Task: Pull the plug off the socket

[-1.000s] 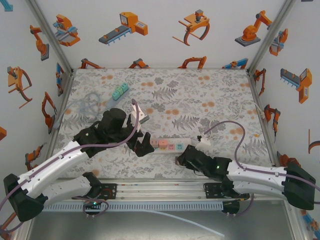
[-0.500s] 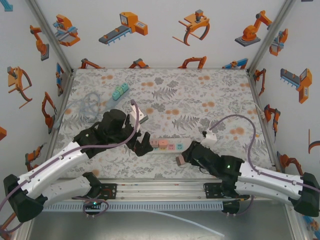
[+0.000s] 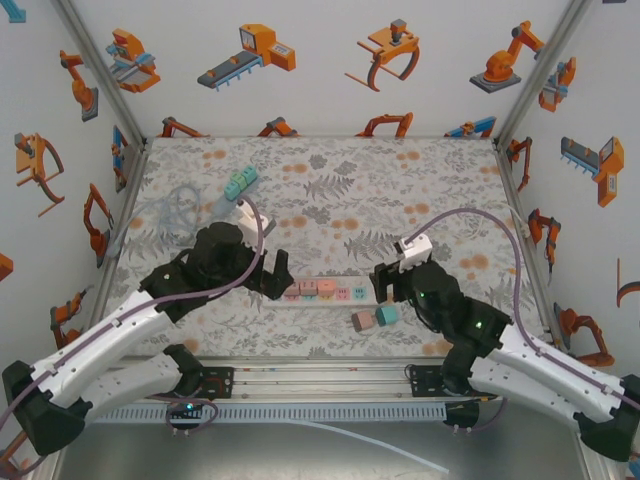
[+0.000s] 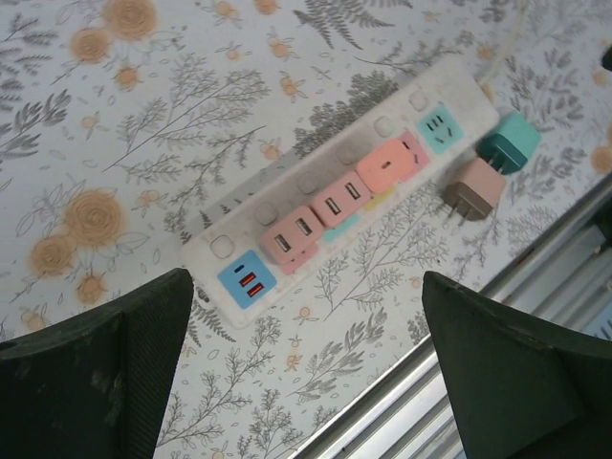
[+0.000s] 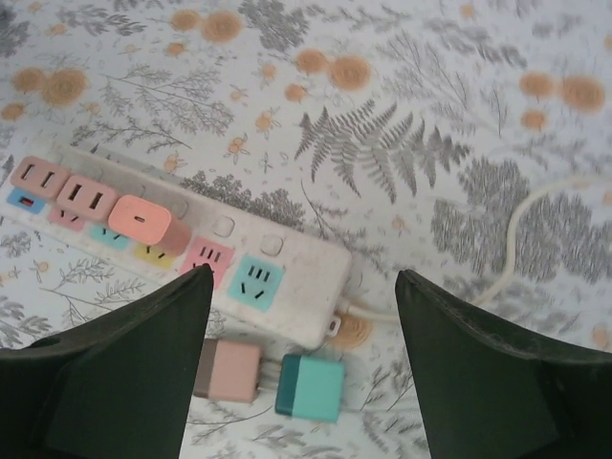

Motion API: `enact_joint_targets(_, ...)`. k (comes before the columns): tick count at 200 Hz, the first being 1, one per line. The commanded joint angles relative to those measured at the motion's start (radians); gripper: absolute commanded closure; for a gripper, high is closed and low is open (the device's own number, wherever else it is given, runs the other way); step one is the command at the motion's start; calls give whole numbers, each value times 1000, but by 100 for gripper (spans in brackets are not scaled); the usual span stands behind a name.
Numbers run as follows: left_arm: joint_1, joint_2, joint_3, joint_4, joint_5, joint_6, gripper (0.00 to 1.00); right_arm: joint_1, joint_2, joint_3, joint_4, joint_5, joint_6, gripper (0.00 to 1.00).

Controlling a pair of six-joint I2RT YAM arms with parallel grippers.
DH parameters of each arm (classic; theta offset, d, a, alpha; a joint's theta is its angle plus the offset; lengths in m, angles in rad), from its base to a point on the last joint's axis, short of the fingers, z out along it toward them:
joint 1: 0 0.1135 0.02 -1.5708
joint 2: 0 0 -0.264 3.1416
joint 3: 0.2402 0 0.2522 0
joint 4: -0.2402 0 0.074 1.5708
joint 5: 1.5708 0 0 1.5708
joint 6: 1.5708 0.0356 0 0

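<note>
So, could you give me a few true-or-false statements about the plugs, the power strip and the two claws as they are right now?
1. A teal plug and a pink plug lie loose on the table beside the power strip. True.
2. The right claw grips the teal plug. False: it is open and empty.
3. The power strip has nothing plugged in. False: pink adapters sit in it.
4. The left claw is open. True.
</note>
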Motion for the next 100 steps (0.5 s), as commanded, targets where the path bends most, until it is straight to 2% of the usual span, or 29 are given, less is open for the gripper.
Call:
enact_joint_targets(1,47,-18,-28,-4,-34,-87,3,-55,12,-26,213,-325,-382,29)
enact_joint_targets(29,112,-27,-55,-30,-37,-152,3,-128,127,16,225,-563,-539,28)
enact_joint_targets(66,175,-17,-88,-36,-16,-206,3,-153,342,117,157,-811,-692,28)
enact_joint_targets(100,240,19,-113,-13,50,-242,3,-155,524,180,155,-939,-747,28)
